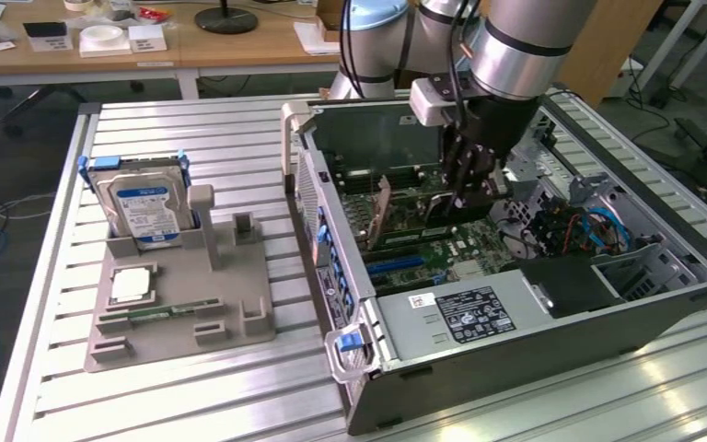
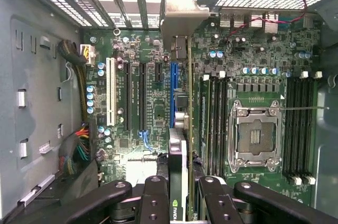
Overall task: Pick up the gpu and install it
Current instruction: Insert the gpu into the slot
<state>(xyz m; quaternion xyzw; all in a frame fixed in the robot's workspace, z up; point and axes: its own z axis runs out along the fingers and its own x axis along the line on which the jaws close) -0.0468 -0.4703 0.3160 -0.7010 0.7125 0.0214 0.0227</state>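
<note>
My gripper [image 1: 468, 189] reaches down into the open computer case [image 1: 599, 318], over the motherboard. It is shut on the gpu [image 1: 422, 214], a thin card held on edge. In the wrist view the two black fingers [image 2: 156, 197] clamp either side of the gpu [image 2: 179, 150]. Its black cooler faces one side, and its green board edge runs away from me. The silver bracket [image 2: 179, 18] at the card's far end sits by the case's rear slot openings. The card lies along the long blue slot [image 2: 172, 94]. Whether it is seated I cannot tell.
On the exterior view's left, a grey fixture [image 1: 243, 318] holds a silver hard drive [image 1: 144, 207], a processor chip [image 1: 133, 285] and a memory stick [image 1: 157, 313]. Inside the case are the open CPU socket [image 2: 256, 134], memory slots [image 2: 214, 123] and cable bundles [image 2: 79, 147].
</note>
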